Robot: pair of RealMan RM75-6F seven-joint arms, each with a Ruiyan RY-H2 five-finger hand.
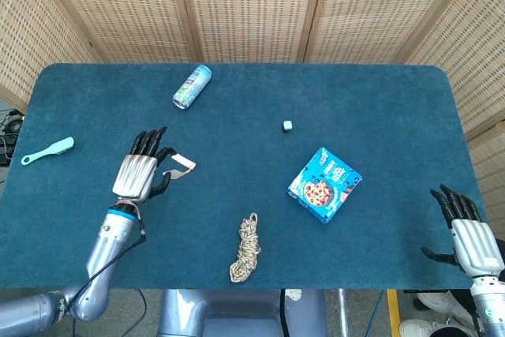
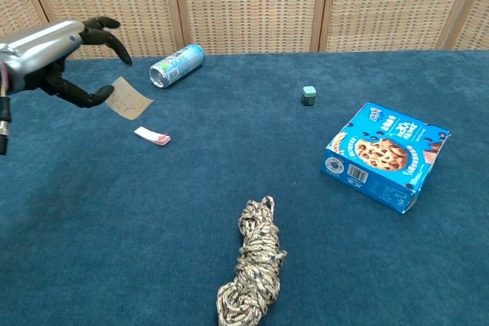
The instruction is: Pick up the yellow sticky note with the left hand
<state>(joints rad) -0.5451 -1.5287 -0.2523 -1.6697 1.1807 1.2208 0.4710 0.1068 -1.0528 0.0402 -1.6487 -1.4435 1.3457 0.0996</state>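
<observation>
My left hand (image 2: 53, 47) is raised above the table's left side and has the sticky note (image 2: 128, 98) clinging to its thumb tip. The note hangs tilted in the air, showing a pale tan face in the chest view. In the head view the note shows as a pale strip beside the left thumb. My right hand (image 1: 465, 230) hovers above the table's near right corner with its fingers spread, holding nothing; it does not show in the chest view.
A small pink-and-white eraser (image 2: 153, 137) lies just below the held note. A drink can (image 2: 177, 65) lies behind it. A coiled rope (image 2: 252, 265), a blue cookie box (image 2: 386, 156), a small teal cube (image 2: 309, 95) and a teal brush (image 1: 47, 150) lie around.
</observation>
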